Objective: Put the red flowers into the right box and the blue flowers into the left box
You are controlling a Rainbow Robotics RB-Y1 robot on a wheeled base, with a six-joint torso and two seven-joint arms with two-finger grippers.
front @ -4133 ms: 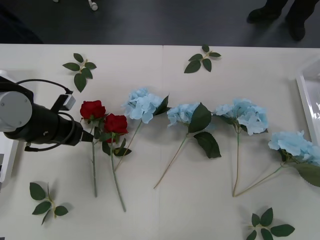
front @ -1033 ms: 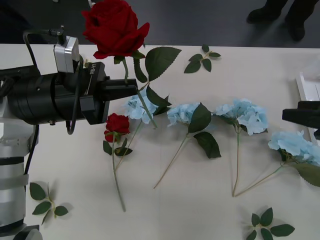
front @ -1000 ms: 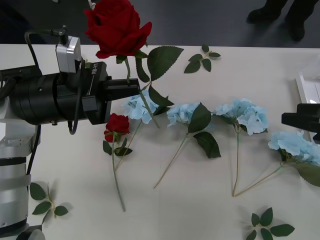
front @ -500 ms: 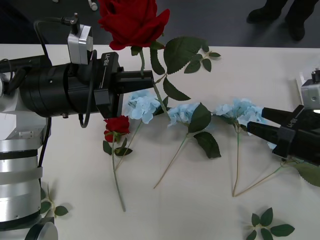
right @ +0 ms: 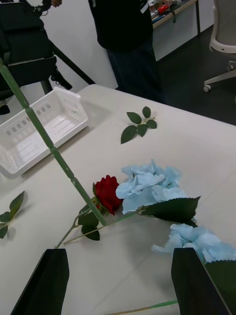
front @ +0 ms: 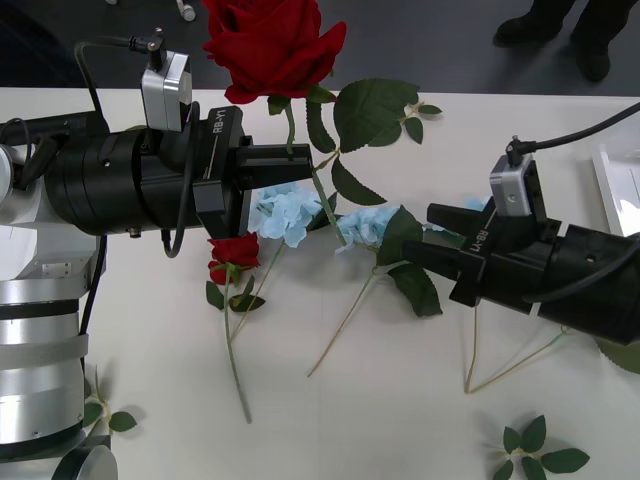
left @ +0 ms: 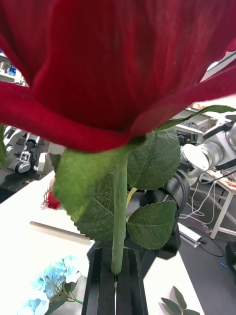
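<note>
Your left pincer pinches the raised red rose by its stem, above the desk's left-centre. The right pincer, spread, nears it. It's light, top-heavy; take the thin stem below the leaves.

This looks like a robotics lab or workshop set up in an office-type room. The landmark is a wide white table made of two joined tops. Beyond its far edge the floor is dark and smooth, and a person's shoes stand there. Past the table, the right wrist view shows a castered office chair, a cluttered workbench along the wall, and a black tripod. Behind the table, the left wrist view shows another robot arm and loose cables.
</note>
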